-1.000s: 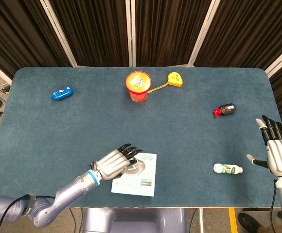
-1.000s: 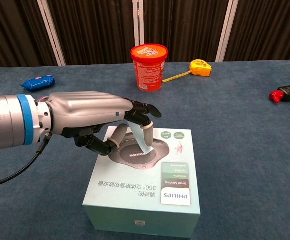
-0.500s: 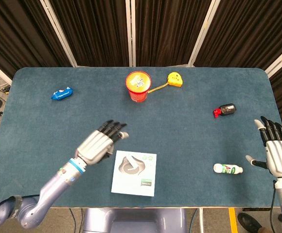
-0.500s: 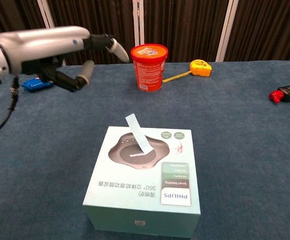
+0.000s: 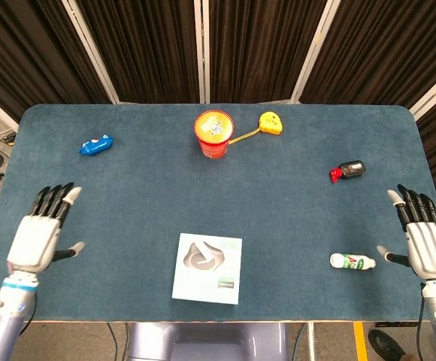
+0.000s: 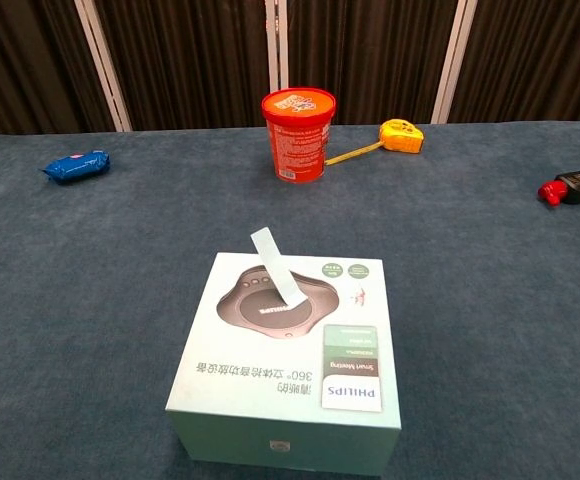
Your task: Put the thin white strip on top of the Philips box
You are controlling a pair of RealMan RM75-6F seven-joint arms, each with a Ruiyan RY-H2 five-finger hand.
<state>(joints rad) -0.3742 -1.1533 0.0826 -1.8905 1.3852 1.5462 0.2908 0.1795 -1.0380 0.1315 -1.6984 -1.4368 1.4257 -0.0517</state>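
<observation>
The pale Philips box (image 6: 295,355) (image 5: 209,268) sits near the table's front edge, centre. A thin white strip (image 6: 277,265) lies on its lid, one end sticking up in the air; in the head view the strip (image 5: 201,252) shows faintly on the box. My left hand (image 5: 39,232) hovers at the table's left front, fingers spread, holding nothing, well away from the box. At the right front edge my right hand (image 5: 422,237) is flat with fingers apart and empty. Neither hand appears in the chest view.
A red tub (image 5: 213,134) and yellow tape measure (image 5: 270,122) stand at the back centre. A blue packet (image 5: 95,145) lies back left. A red-and-black item (image 5: 347,170) and a small white bottle (image 5: 352,262) are on the right, the bottle close to my right hand.
My left hand let go of the strip, leaving it on the box, and withdrew far to the left front of the table. The right hand barely shifted.
</observation>
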